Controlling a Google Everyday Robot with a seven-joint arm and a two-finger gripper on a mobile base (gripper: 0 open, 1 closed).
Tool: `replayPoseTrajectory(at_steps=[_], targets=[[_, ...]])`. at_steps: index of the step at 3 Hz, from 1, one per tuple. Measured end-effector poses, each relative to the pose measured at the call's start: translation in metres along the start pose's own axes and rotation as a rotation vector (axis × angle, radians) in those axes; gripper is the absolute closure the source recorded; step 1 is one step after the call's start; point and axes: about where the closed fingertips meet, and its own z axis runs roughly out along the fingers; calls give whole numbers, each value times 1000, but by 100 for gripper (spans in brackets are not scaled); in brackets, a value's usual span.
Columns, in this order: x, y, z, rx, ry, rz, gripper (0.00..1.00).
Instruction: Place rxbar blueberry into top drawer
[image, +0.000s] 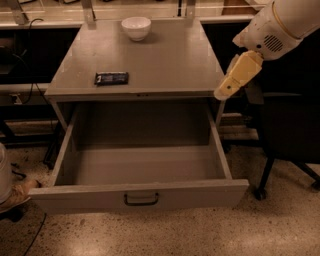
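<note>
The rxbar blueberry (111, 78) is a dark flat bar lying on the grey cabinet top, near its front left. The top drawer (140, 197) is pulled wide open below, with nothing inside and a small dark handle at the centre of its front panel. My gripper (226, 90) hangs at the cabinet's front right corner, above the drawer's right side and well to the right of the bar. It holds nothing.
A white bowl (136, 27) stands at the back of the cabinet top (165, 60). A dark office chair (285, 135) is to the right of the drawer. Cables and shelving lie to the left. Speckled floor in front.
</note>
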Motion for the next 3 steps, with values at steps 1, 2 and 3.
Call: replayPoseTrajectory(at_steps=[1, 2, 3], targets=[[-7, -9, 5, 24, -33, 17, 0], [-7, -9, 5, 24, -33, 16, 0], [-9, -8, 7, 20, -46, 17, 0]])
